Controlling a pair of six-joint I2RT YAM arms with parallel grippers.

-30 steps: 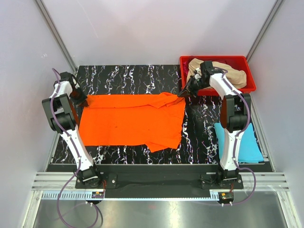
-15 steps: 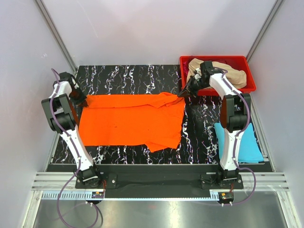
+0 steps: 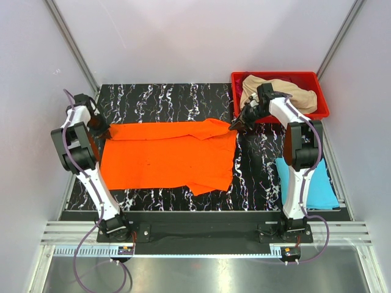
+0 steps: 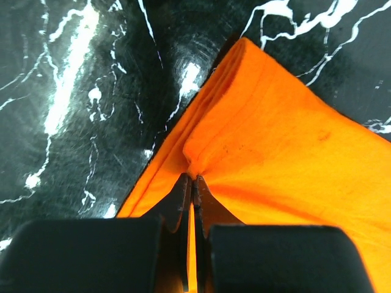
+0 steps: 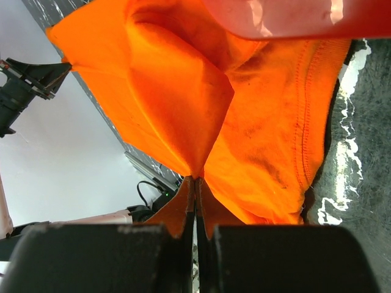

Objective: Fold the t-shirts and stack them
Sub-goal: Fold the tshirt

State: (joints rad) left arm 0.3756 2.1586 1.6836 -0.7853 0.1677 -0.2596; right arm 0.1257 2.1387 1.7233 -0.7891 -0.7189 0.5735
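I see the orange t-shirt spread flat across the middle of the desk. My left tool is clenched on its far corner at ten o'clock, and my right tool is clenched on the far corner at two o'clock. The light blue t-shirt lies at four o'clock. The beige t-shirt sits in the red bin at one o'clock.

High overview, wrist closeups share orange t-shirt

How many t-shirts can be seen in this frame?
3: orange shirt spread mid-table, light blue shirt at the near right edge, beige shirt in the red bin. More may be hidden under it.
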